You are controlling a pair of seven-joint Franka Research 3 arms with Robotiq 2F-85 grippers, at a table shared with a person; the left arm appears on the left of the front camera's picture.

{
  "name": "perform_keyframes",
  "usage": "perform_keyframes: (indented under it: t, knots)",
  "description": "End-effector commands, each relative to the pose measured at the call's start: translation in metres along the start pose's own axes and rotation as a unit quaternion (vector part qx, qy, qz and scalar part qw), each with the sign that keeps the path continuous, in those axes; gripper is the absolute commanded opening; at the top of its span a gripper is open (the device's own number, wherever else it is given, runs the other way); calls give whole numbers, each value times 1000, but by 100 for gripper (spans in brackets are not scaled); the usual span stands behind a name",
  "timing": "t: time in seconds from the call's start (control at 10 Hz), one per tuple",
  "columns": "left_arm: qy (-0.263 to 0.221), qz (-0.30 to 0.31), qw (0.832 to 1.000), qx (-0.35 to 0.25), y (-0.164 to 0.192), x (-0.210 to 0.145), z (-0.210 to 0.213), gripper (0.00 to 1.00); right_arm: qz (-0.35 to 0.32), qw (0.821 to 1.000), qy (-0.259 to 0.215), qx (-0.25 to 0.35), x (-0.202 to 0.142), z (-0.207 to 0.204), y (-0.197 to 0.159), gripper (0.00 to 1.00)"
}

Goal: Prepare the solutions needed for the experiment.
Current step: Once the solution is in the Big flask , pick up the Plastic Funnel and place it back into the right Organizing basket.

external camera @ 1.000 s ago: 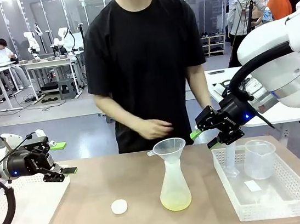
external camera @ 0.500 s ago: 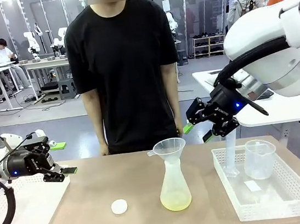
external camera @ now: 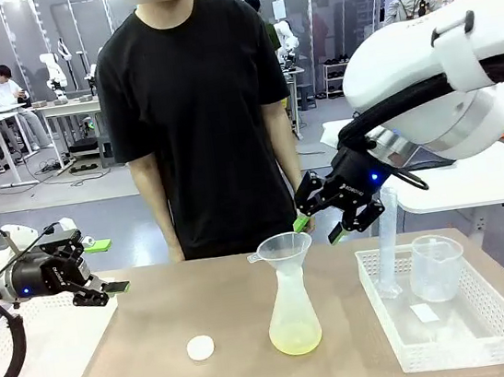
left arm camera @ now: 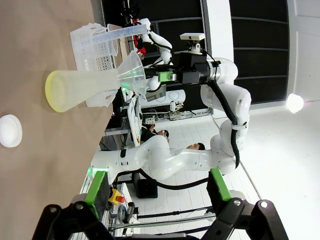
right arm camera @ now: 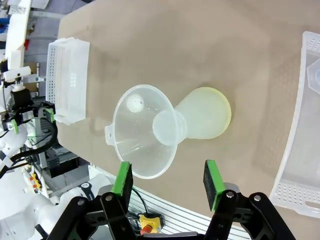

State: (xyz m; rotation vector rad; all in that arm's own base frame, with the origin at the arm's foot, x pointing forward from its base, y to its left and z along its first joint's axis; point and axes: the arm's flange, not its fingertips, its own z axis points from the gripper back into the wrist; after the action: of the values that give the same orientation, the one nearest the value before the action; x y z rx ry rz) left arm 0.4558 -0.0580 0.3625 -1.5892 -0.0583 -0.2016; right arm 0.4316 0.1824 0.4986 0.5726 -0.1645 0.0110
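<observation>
Front view: the right gripper (external camera: 319, 228), jaws parted and empty, is swinging from the white mesh basket (external camera: 464, 353) toward the clear plastic funnel (external camera: 284, 247), so lifting that off looks next. The pale yellow-green solutions (external camera: 296, 337) are lying in the translucent conical flask (external camera: 291, 300) at the middle of the brown table (external camera: 201, 297). The left gripper (external camera: 107, 266) is idling wide open by its left edge

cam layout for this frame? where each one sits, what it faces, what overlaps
Front: fixed between the arms, facing across the table at the person; left gripper and right gripper both show.
Left wrist: low, looking along the tabletop at the flask; own fingers at bottom.
Right wrist: above, looking down into the funnel; own fingers at bottom.
Shared: flask and funnel in all three.
</observation>
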Motion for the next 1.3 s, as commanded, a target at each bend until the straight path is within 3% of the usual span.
perform_keyframes:
  t: [0.0, 0.9, 1.2]
  knots:
    - [-5, -2, 1000, -7, -2, 1, -1, 100, -12, 999, 5, -32, 11, -9, 13, 72]
    - [-5, -2, 1000, -7, -2, 1, -1, 100, -22, 994, 38, -96, 24, -46, 26, 72]
    - [-5, -2, 1000, -7, -2, 1, -1, 100, -22, 992, 51, -109, 22, -49, 30, 46]
